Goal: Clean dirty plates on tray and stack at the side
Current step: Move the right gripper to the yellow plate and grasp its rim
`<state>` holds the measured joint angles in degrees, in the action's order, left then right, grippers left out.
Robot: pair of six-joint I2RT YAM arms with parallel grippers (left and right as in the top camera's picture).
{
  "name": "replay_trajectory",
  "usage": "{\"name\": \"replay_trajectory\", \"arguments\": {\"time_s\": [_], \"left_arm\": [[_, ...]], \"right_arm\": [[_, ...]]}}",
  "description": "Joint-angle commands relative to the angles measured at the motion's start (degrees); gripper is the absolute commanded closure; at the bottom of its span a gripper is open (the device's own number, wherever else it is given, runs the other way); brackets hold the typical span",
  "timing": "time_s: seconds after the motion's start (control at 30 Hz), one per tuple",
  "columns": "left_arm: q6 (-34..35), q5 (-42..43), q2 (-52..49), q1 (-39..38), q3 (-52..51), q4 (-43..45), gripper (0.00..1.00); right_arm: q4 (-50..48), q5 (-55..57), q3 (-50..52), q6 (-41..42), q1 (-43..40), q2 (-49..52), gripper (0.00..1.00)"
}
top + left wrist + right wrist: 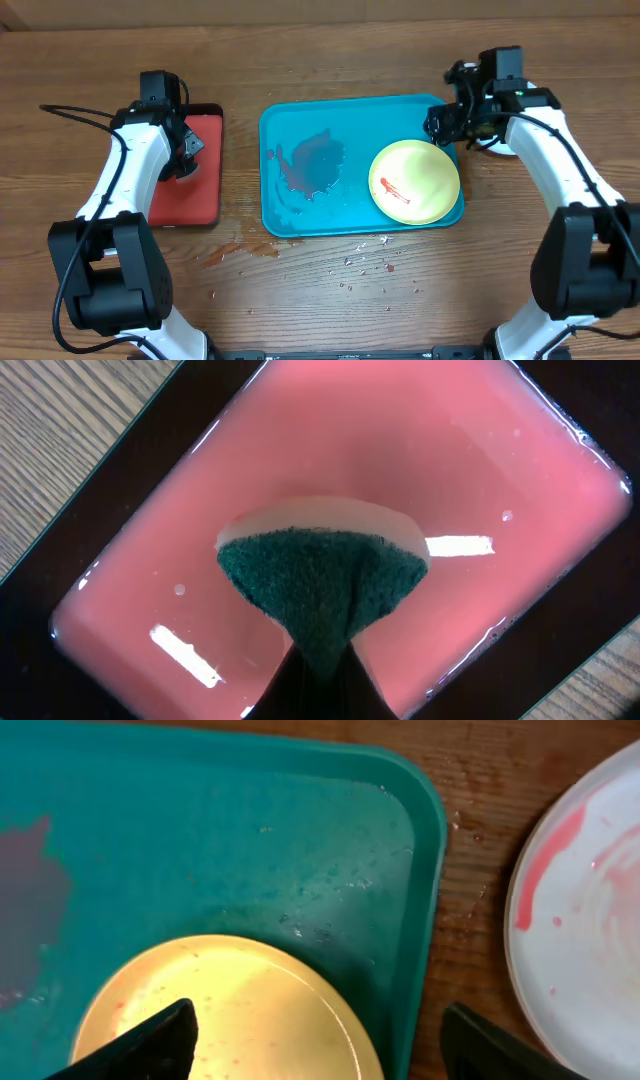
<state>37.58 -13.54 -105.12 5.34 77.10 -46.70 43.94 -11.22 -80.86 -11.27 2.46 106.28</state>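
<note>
your left gripper [320, 665] clenched on sponge [320, 575] over red tray [480, 460] | your right gripper [320, 1045] spread open above yellow-green plate [230, 1000] in teal tray [250, 840] | smeared white plate [590, 920] beside it

Both my arms reach forward.
My left gripper [322, 665] pinches a sponge [320, 575] at its tips; my right gripper [318, 1040] hangs with fingers spread wide.

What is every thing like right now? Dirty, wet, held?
Yellow plate: on tray, red smear.
White plate: on table, red smears.
Tray: wet, stained.
Sponge: squeezed in left pincer, over red tray.
Right pincer: open, empty.
Table: splashed.
</note>
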Motion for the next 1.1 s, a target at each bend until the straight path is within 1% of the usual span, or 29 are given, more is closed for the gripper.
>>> {"name": "replay_trajectory", "arguments": {"time_s": [0.0, 0.03, 0.17, 0.27, 0.33, 0.57, 0.7, 0.77, 0.83, 0.87, 0.93, 1.03, 1.07], "left_arm": [[0.52, 0.07, -0.55, -0.15, -0.17, 0.20, 0.96], [0.52, 0.07, -0.55, -0.15, -0.17, 0.20, 0.96], [0.55, 0.07, -0.55, -0.15, -0.17, 0.44, 0.96], [0.57, 0.07, -0.55, -0.15, -0.17, 0.70, 0.96], [0.55, 0.07, -0.55, -0.15, -0.17, 0.83, 0.96], [0.55, 0.09, -0.55, -0.15, -0.17, 0.48, 0.96], [0.55, 0.07, -0.55, -0.15, -0.17, 0.50, 0.96], [0.55, 0.07, -0.55, -0.15, -0.17, 0.50, 0.96], [0.55, 0.07, -0.55, -0.15, -0.17, 0.52, 0.96], [0.55, 0.09, -0.55, -0.15, -0.17, 0.55, 0.96], [0.57, 0.09, -0.55, -0.15, -0.17, 0.57, 0.96], [0.57, 0.09, -0.55, -0.15, -0.17, 0.63, 0.96], [0.57, 0.09, -0.55, -0.15, -0.17, 0.68, 0.96]], "right_arm": [[-0.28, 2.03, -0.13, -8.70, 0.11, 2.19, 0.26], [-0.04, 1.70, -0.13, -9.81, 0.11, 2.60, 0.26], [4.68, -4.96, -0.13, -19.12, 0.11, 4.70, 0.25], [5.95, -5.38, -0.13, -20.28, 0.11, 6.05, 0.26], [5.90, -5.38, -0.13, -20.31, 0.11, 6.86, 0.28], [5.27, -4.28, -0.13, -20.31, 0.11, 9.60, 0.28], [5.46, -4.33, -0.13, -20.26, 0.13, 9.90, 0.31], [5.88, -4.59, -0.13, -20.02, 0.28, 9.90, 0.34], [6.34, -5.70, -0.13, -19.15, 0.28, 9.90, 0.41], [6.34, -6.12, -0.13, -17.97, 0.28, 9.90, 0.47], [6.40, -7.74, -0.13, -15.58, 0.79, 9.90, 0.50], [6.32, -10.21, -0.13, -10.99, 2.56, 9.90, 0.49], [6.32, -10.32, -0.13, -9.44, 3.50, 9.90, 0.44]]}}
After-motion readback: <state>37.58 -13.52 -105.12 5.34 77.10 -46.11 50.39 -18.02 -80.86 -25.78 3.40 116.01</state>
